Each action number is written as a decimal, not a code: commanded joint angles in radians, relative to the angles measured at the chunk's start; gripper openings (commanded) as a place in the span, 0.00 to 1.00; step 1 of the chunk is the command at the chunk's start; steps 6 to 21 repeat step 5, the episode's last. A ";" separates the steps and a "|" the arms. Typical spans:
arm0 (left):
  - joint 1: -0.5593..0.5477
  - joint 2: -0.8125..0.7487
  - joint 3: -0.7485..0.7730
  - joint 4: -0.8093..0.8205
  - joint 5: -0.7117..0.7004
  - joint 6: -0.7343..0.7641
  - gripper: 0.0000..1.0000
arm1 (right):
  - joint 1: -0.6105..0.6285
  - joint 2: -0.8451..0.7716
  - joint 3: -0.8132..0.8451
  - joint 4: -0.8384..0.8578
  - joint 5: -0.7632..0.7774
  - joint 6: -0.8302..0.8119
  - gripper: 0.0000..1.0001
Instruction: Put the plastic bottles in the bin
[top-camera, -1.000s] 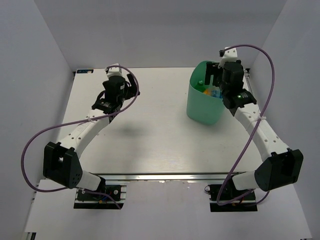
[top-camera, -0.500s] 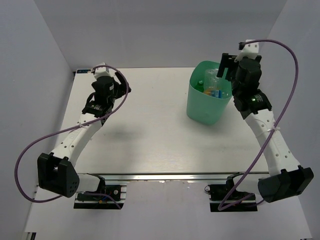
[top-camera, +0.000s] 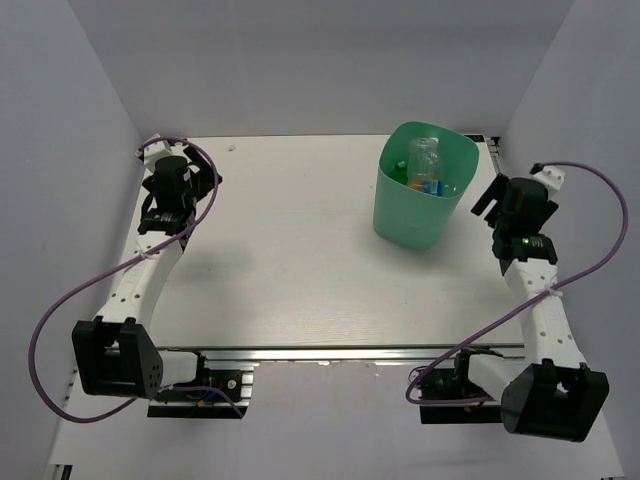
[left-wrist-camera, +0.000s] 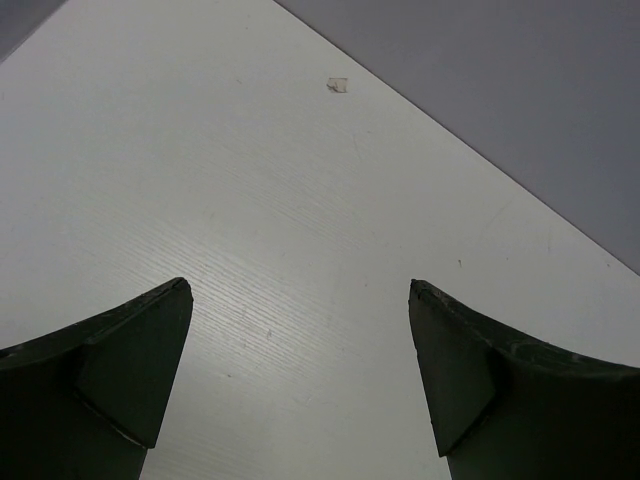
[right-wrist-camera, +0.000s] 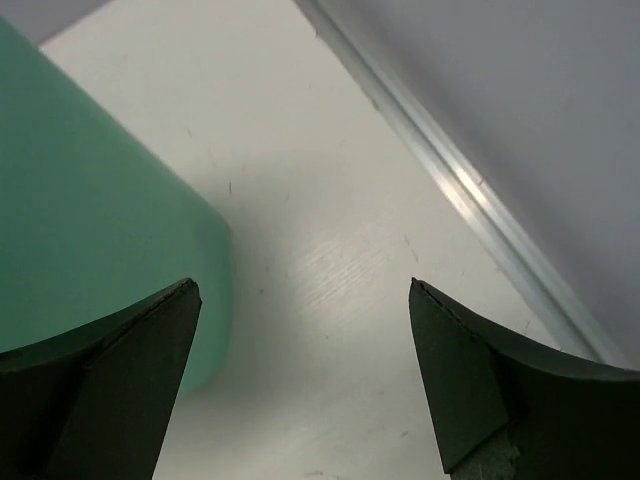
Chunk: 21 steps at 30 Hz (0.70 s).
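The mint-green bin (top-camera: 410, 215) stands at the table's back right, and its wall fills the left of the right wrist view (right-wrist-camera: 80, 200). Inside it lie plastic bottles (top-camera: 428, 160): a clear one on top, with green, orange and blue bits beneath. My right gripper (top-camera: 489, 200) hangs just right of the bin, open and empty (right-wrist-camera: 300, 300). My left gripper (top-camera: 180, 170) is at the far left back of the table, open over bare tabletop (left-wrist-camera: 300, 300), far from the bin.
A metal rail (right-wrist-camera: 470, 190) edges the table by the right wall. Grey walls close in on the left, back and right. A small scrap of tape (left-wrist-camera: 337, 85) lies near the back wall on the left.
My right gripper has pulled back from above the bin to its right side and lowered. My left arm has swung leftward toward the table's left edge.
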 joint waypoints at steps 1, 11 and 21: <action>0.016 -0.015 0.036 -0.014 0.015 -0.008 0.98 | 0.003 -0.084 -0.072 0.107 -0.054 0.061 0.89; 0.016 -0.027 0.021 0.010 0.030 -0.013 0.98 | 0.002 -0.124 -0.092 0.100 -0.021 0.051 0.90; 0.016 -0.027 0.021 0.010 0.030 -0.013 0.98 | 0.002 -0.124 -0.092 0.100 -0.021 0.051 0.90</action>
